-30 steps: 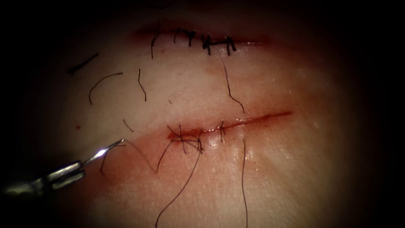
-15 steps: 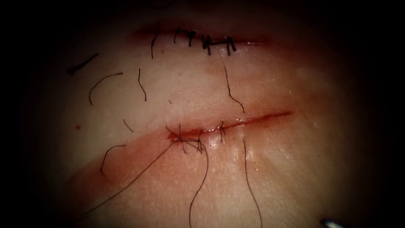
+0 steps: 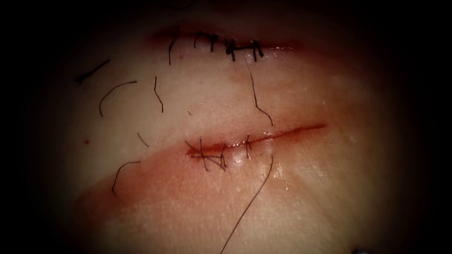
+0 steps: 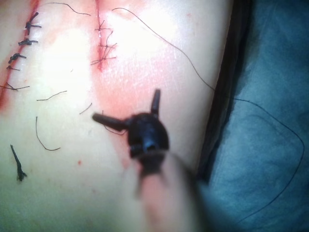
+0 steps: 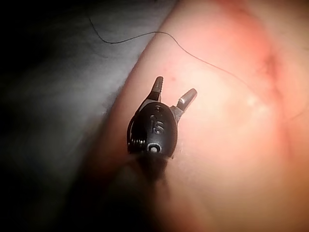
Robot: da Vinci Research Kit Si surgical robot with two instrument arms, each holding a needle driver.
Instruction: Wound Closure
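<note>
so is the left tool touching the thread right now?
Apart. In the left wrist view the left tool has its jaws spread wide and empty over the tissue, while the long thread runs well clear of both.

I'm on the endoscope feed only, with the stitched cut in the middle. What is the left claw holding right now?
Observer: Nothing. The left claw is spread wide open, empty, above the tissue beside the red-stained strip.
Operator: And the right claw?
Observer: The right claw is open and empty too, over the tissue near its edge.
Operator: Where does the long thread below the cut end up?
Observer: The thread runs off the tissue's edge and lies in a loop on the blue cloth. I cannot tell where the needle is.
</note>
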